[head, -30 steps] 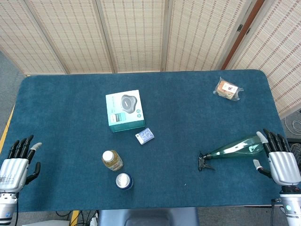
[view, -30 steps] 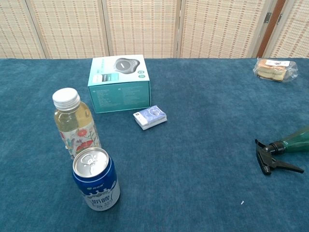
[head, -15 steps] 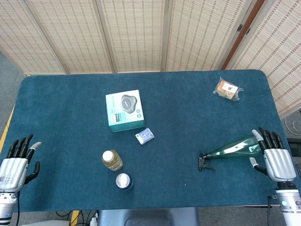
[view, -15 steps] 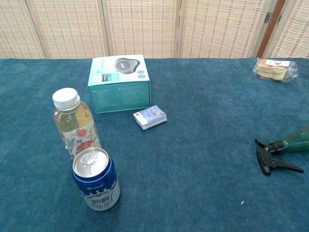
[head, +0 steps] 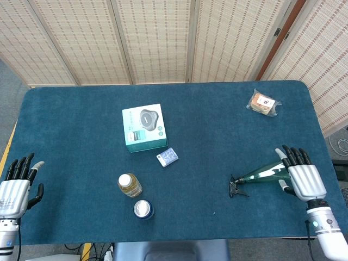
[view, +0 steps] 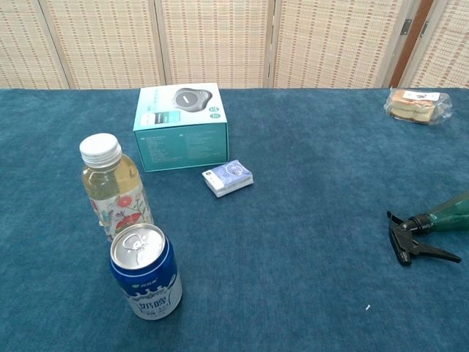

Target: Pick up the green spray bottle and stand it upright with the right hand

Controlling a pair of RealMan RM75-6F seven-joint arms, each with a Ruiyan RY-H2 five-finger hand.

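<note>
The green spray bottle [head: 265, 173] lies on its side on the blue table [head: 217, 125], near the right front edge. Its black trigger head [head: 237, 187] points left. My right hand [head: 300, 177] hovers at the bottle's wide base end, fingers straight and apart, covering that end; I see no grip on it. In the chest view only the trigger head [view: 412, 240] and a bit of green neck [view: 451, 215] show at the right edge, and no hand appears. My left hand [head: 16, 182] rests open over the table's left front corner, holding nothing.
A teal box [head: 143, 127] stands left of centre, with a small blue pack [head: 167, 157] beside it. A yellow drink bottle [head: 129, 185] and a blue can [head: 143, 209] stand near the front edge. A wrapped snack [head: 263, 103] lies at the far right.
My right hand has moved left and forward, from beside the bottle's base to over it. The bottle has barely shifted. The left hand has drifted slightly.
</note>
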